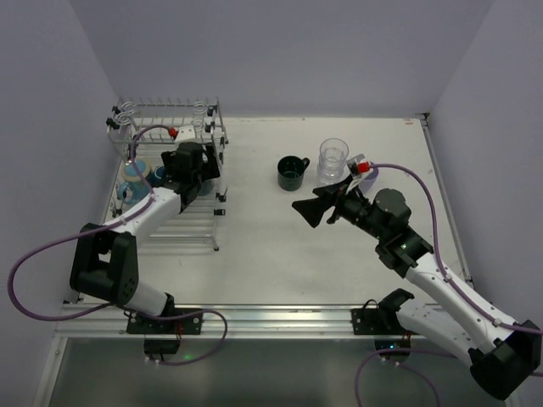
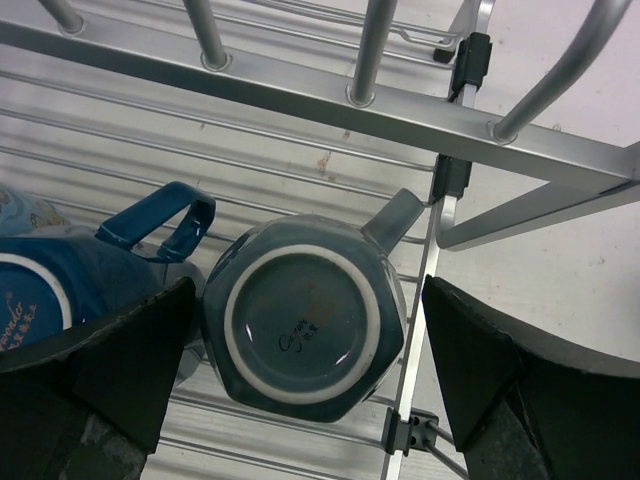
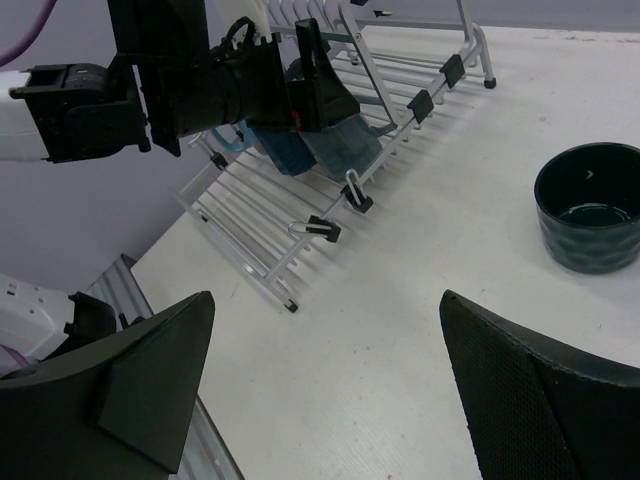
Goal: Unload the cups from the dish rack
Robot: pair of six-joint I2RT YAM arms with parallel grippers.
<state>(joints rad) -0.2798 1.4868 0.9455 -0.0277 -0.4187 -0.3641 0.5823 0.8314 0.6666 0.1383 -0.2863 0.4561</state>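
blue mug (image 2: 60, 285) cut by left edge, green mug (image 3: 588, 205) by right edge

Bright, even, diffuse light; faint soft shadows; sharp focus throughout.

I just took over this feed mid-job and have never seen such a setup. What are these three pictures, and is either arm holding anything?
Two robot arms are bolted at the near edge of a table; each ends in a two-finger gripper. The wide picture looks down from above and behind them. The other two come from cameras on the wrists, so the dark shapes at their lower corners are that arm's own fingers. The left gripper reaches into the dish rack, fingers open either side of an upside-down grey cup, a blue cup beside it; nothing is gripped yet. The right gripper hangs open and empty over the table. A dark green cup and a clear glass tumbler stand on the table.
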